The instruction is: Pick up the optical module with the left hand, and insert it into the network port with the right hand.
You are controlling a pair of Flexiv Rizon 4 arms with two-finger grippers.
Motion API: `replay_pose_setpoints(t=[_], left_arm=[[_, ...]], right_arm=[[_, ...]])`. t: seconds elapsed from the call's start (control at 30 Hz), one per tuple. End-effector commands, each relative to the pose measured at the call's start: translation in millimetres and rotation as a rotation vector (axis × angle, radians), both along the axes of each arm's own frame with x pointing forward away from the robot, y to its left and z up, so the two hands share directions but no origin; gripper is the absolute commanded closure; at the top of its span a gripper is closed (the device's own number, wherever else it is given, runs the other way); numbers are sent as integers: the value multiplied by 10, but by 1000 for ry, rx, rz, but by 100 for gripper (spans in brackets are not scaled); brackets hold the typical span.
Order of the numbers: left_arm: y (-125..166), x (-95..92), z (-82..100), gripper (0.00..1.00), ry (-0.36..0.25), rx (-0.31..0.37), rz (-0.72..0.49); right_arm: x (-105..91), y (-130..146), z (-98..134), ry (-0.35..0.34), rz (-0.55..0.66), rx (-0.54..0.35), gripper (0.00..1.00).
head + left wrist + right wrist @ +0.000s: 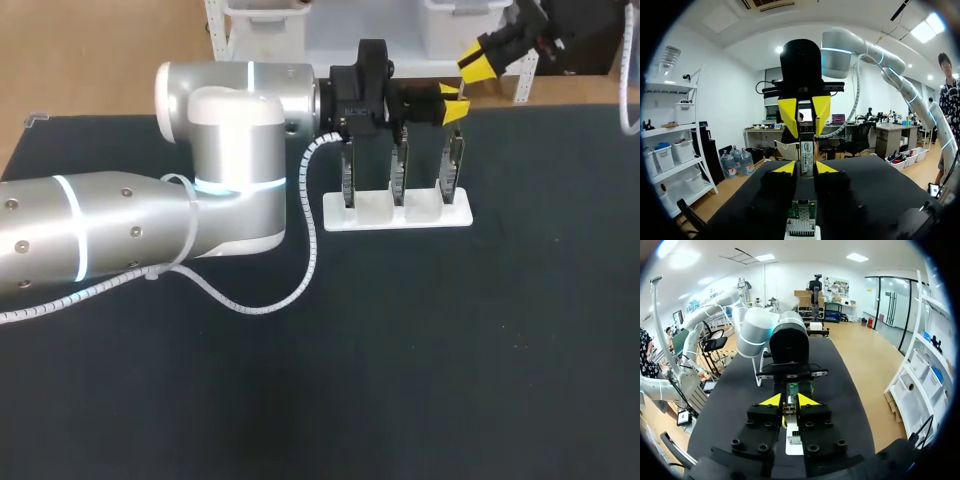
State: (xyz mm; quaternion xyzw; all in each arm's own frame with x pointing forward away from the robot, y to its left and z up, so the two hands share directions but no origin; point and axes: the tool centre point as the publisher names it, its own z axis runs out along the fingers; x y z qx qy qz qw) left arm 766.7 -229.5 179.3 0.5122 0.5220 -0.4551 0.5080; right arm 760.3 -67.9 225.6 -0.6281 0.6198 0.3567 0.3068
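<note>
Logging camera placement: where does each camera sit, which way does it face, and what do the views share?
Head view: above and behind the robot, looking down on the black table; left arm enters from the left, right gripper at the far right.
Left wrist view: on the left wrist, looking along the left gripper, optical module between its tips, towards the right gripper.
Right wrist view: on the right wrist, looking past its own gripper back at the left gripper.
Shared: the white holder shows in all three.

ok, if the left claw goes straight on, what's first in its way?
The right claw, facing it close ahead; the module in the left claw is already held by the right one too.
</note>
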Motion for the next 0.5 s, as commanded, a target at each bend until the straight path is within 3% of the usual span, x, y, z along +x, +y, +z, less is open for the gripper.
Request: replay_pose_setpoints(t=[0.03, 0.5], left_arm=[[-8, 37, 6, 0, 3, 4, -6], [-8, 37, 6, 0, 3, 4, -6]], right_arm=[[5, -6, -7, 1, 3, 5, 100], [38, -34, -11, -7, -14, -1, 100]])
